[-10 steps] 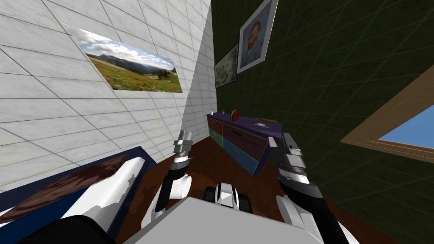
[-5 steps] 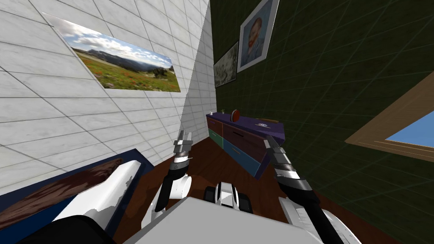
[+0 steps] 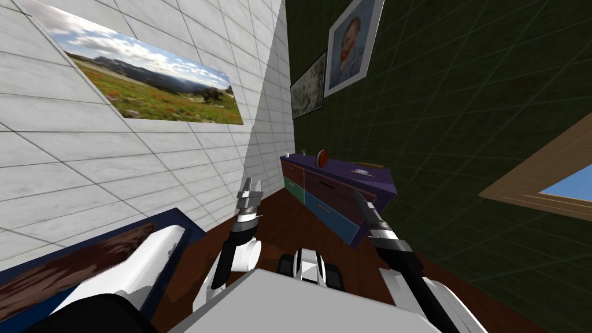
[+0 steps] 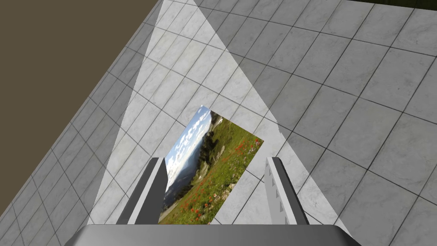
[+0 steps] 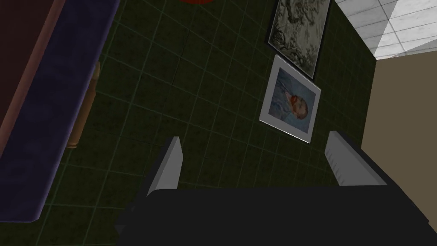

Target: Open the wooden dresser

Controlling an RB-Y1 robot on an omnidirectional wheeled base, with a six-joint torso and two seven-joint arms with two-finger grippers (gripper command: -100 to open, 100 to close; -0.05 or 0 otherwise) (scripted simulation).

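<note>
The dresser (image 3: 326,195) stands along the dark green wall, with a purple top and brown, green and blue fronts that all look shut. My right gripper (image 3: 360,202) is raised just before the dresser's near end, apart from it. In the right wrist view the right gripper (image 5: 256,160) is open with nothing between its fingers, and the dresser's purple top edge (image 5: 38,111) lies off to one side. My left gripper (image 3: 250,194) is held up over the floor near the white tiled wall, well short of the dresser; its wrist view shows the left gripper (image 4: 215,190) open and empty.
A red round object (image 3: 321,156), a small white cup (image 3: 287,154), a tiny plant (image 3: 303,152) and a flat disc (image 3: 362,171) sit on the dresser top. A bed (image 3: 124,263) with a dark blue frame lies at my left. Dark wood floor (image 3: 286,222) runs up to the dresser.
My right arm has swung left and turned, bringing its gripper in front of the dresser's near end. The head view has shifted a little. The left arm has stayed put.
</note>
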